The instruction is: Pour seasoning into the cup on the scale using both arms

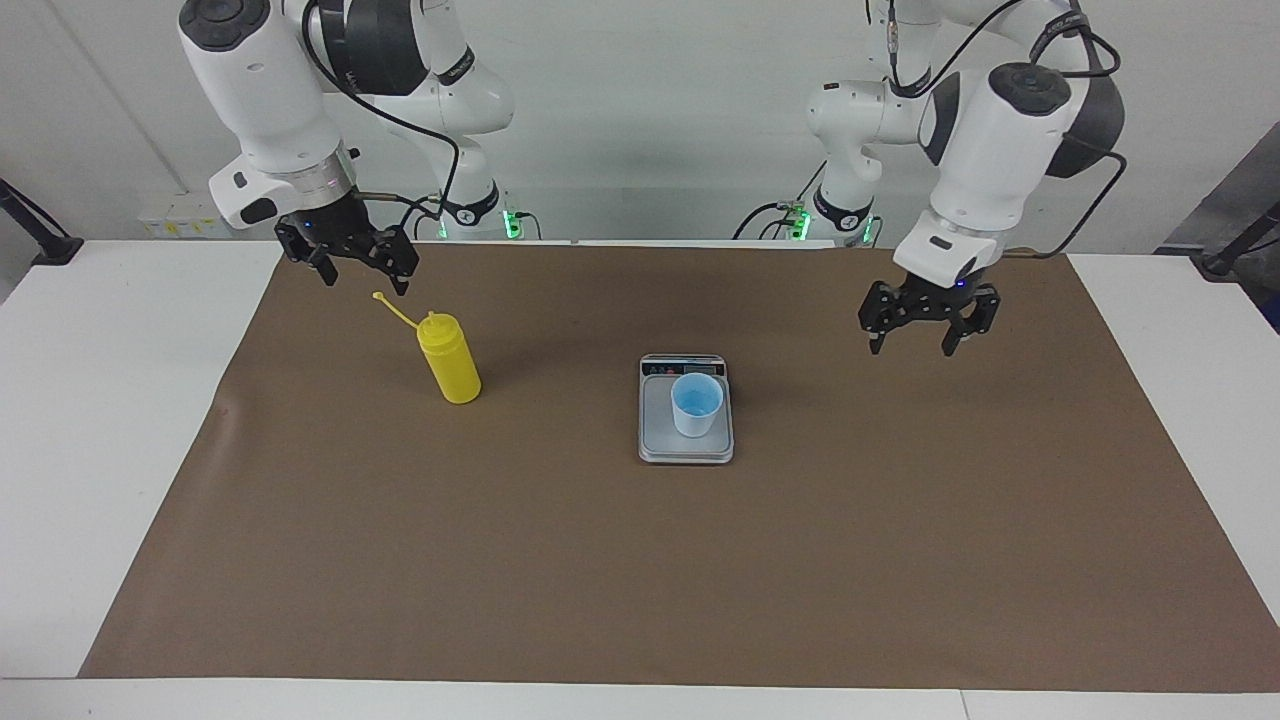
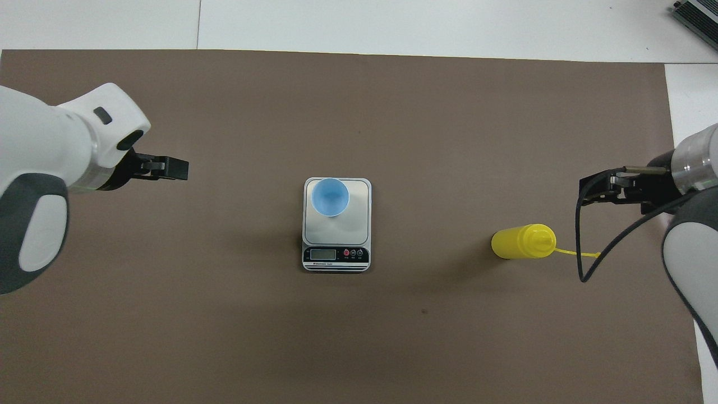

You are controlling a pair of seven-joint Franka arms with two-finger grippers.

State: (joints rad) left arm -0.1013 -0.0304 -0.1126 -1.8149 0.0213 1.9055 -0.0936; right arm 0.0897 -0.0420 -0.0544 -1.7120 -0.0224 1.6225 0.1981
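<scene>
Brown mat covers the tabletop; both my arms are up, left hand spread wide over bare mat toward its own end, right hand also wide, empty, over the mat just beside the seasoning's strap. Scale sits mid-mat, display edge toward me. Seasoning stands upright toward the right arm's end; cup upright on the scale.

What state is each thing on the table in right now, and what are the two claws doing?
Cup: upright on the scale, free.
Scale: flat on the mat.
Yellow bottle: upright, cap off on its strap.
Left claw: open, empty, over the mat.
Right claw: open, empty, raised near the bottle.
</scene>
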